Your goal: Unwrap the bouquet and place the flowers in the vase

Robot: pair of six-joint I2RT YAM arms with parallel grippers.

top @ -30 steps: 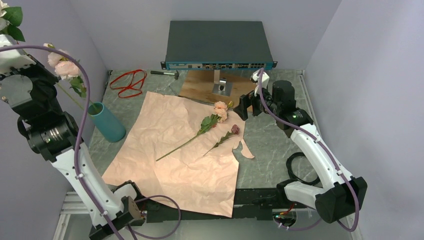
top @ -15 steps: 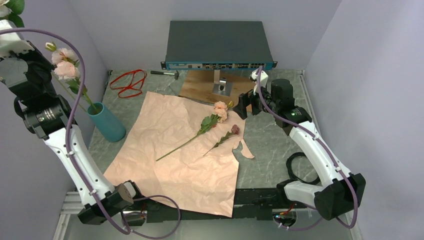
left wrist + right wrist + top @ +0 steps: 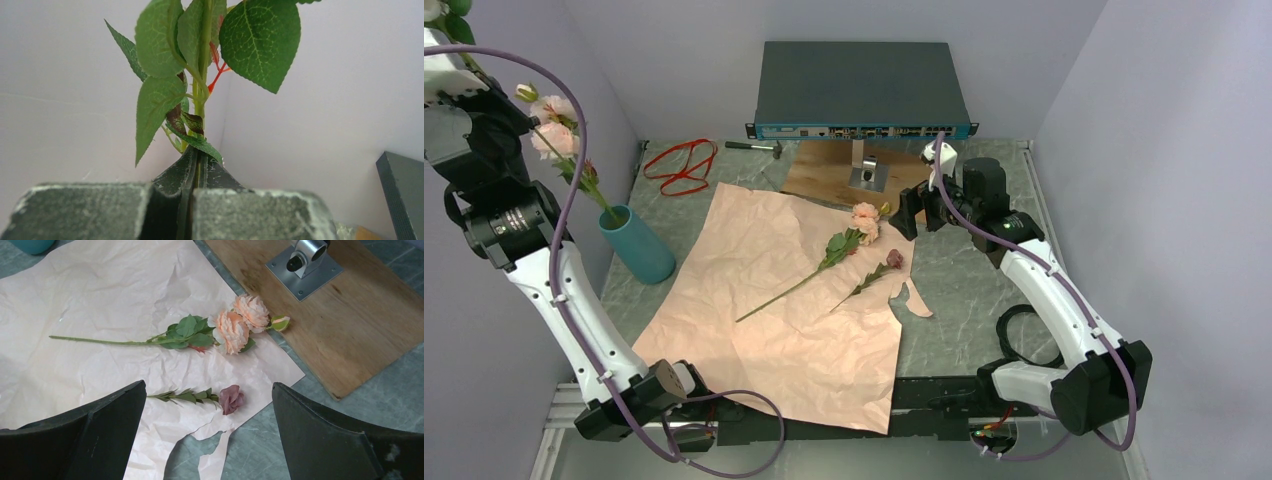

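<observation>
Left wrist view: the left pincer (image 3: pixel 196 161) is clenched on a leafy stem (image 3: pixel 201 107). The stalk rises straight out of the shut jaws, with broad leaves fanning above. Behind it there is only pale wall, and a corner of the dark box (image 3: pixel 400 195) shows low on the right. The top external view shows this grip, with leaves and part of a bloom (image 3: pixel 459 10) in the upper left corner, where the left arm is raised close to the left wall.

Below that arm the vase (image 3: pixel 639 245) stands on the grey table (image 3: pixel 969 285), just beside the left edge of the pink paper (image 3: pixel 774 310). One pink-bloomed flower (image 3: pixel 552 130) stands in it, leaning toward the wall.

The right pincer (image 3: pixel 208 386) is released, its jaws wide apart, and it hovers over the paper's far right corner (image 3: pixel 911 215). Its own camera looks down between the fingers at a mauve rose (image 3: pixel 231 399) lying near a torn paper edge. Beyond the rose lies a peach flower (image 3: pixel 230 330), apart from it, with its bud reaching the wooden board (image 3: pixel 350 315). This view catches only a sliver of the vase (image 3: pixel 32 244).

Only the top view shows the open room: bare paper toward the arm bases and a free strip of table to the right, bounded by the right wall. A black cable loop (image 3: pixel 1014 335) lies on that strip. The red ribbon (image 3: pixel 682 165) lies at the back left.
</observation>
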